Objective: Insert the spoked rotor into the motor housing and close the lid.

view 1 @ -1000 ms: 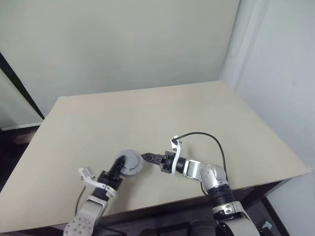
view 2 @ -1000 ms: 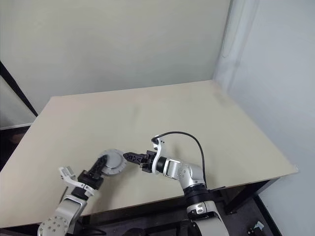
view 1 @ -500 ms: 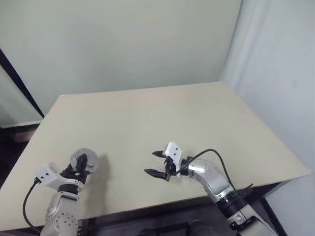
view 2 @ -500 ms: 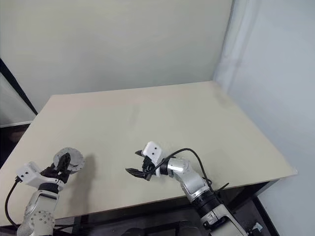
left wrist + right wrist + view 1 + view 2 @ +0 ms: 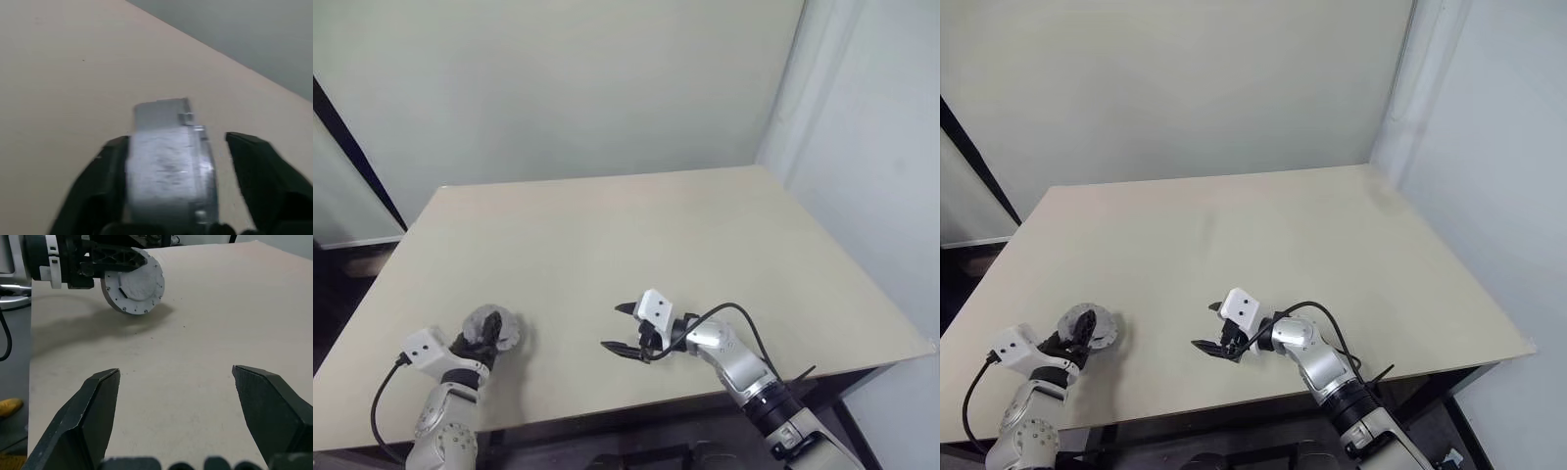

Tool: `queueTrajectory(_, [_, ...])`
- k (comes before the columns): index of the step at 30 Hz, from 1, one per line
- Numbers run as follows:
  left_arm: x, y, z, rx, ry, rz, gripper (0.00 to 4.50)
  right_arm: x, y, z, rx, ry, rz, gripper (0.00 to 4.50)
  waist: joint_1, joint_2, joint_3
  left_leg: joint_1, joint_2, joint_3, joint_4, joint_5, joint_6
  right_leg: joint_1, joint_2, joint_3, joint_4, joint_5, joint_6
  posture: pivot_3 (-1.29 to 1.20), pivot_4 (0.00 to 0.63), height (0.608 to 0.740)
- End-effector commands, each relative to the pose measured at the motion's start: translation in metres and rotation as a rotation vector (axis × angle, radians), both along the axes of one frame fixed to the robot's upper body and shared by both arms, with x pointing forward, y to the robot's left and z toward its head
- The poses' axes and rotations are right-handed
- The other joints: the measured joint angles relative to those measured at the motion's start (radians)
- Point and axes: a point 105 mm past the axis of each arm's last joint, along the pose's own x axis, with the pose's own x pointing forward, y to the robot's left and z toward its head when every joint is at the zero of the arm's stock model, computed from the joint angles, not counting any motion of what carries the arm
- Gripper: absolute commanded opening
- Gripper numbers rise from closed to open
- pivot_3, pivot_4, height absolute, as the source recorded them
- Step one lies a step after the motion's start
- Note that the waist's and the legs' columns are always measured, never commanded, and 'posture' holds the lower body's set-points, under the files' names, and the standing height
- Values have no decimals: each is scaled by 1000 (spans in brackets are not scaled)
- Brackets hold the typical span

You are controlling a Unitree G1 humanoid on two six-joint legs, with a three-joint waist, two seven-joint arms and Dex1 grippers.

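The motor housing (image 5: 493, 325) is a round grey disc with small screw holes round its flat face (image 5: 134, 286). It stands on edge near the table's front left corner, its lower rim at the tabletop. My left gripper (image 5: 176, 139) is open around it; one finger (image 5: 110, 166) lies against the disc and the other (image 5: 264, 166) stands clear of it. At the front middle of the table my right gripper (image 5: 612, 327) is open, points left toward the disc and has nothing between its fingers. The spoked rotor is out of view.
The beige table (image 5: 656, 225) stretches bare to the back and right. A pale wall rises behind it, and a white wall (image 5: 871, 147) stands close along its right edge. A black cable (image 5: 734, 311) loops over my right wrist.
My left arm has carried the disc from beside the right gripper to the front left corner and lowered it. The left jaws have widened. The right gripper has rolled in place.
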Motion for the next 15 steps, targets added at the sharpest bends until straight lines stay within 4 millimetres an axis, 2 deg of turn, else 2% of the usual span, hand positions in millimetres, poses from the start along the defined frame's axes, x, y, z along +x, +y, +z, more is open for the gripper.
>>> queueTrajectory(1, [0, 9, 13, 56, -43, 39, 4428, 3, 4, 11, 20, -45, 4, 4005, 0, 0, 0, 0, 0, 0, 0, 0, 0, 0, 0, 0, 0, 0, 0, 0, 0, 740])
queueTrajectory(15, [-23, 26, 10, 131, 8, 134, 4428, 3, 9, 7, 7, -37, 16, 4005, 0, 0, 0, 1, 0, 0, 2, 0, 0, 2, 0, 0, 0, 1, 0, 0, 0, 740])
